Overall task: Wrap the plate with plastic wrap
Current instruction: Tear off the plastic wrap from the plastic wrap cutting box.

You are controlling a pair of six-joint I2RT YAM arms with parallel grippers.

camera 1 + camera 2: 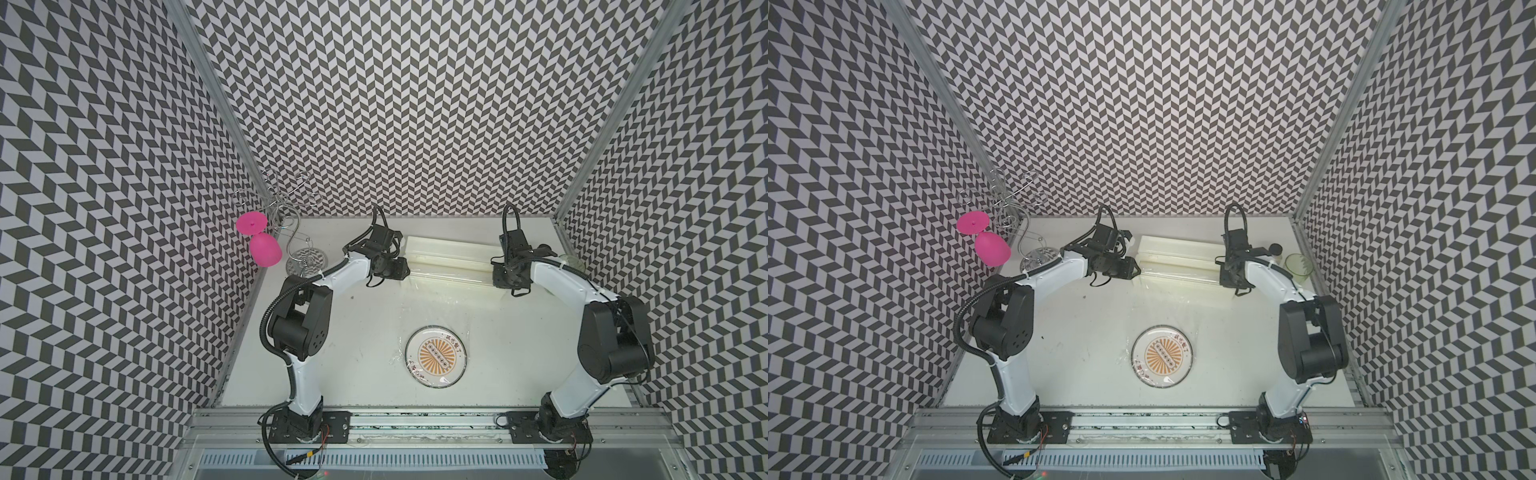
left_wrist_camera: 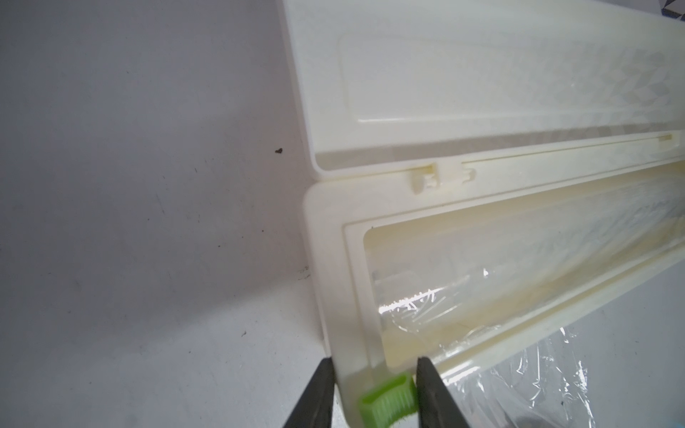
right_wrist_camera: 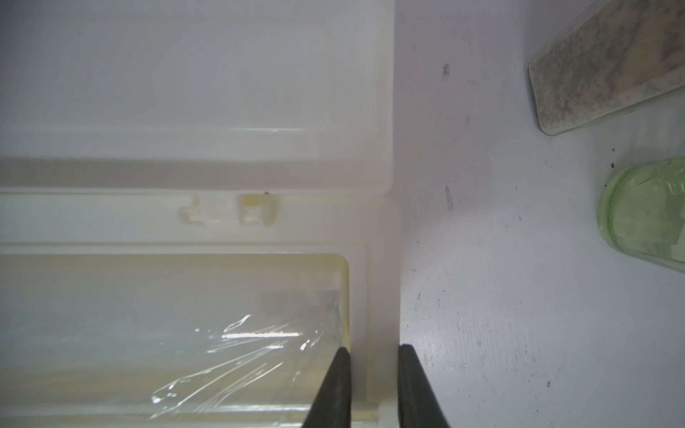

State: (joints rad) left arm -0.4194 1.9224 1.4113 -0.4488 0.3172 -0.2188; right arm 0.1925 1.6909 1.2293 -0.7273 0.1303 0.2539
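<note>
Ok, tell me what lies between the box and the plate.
Only the wrap, drawn from the box across the white table and over the plate. It shows faintly as glossy wrinkles in both top views.

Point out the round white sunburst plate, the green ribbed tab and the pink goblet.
plate (image 1: 435,357), in a top view, sunburst centre
green tab (image 2: 128,404), left wrist view, ribbed face
goblet (image 1: 266,249), in a top view, bowl

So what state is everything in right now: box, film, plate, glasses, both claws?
dispenser box: lid open.
plastic wrap: pulled out from the box, lying over the plate.
plate: flat on table, under the film.
left gripper: jaws astride green tab, grip unclear.
right gripper: shut on the dispenser box's end wall.
pink glass: hanging upside down on wire stand.
green cup: upright.
</note>
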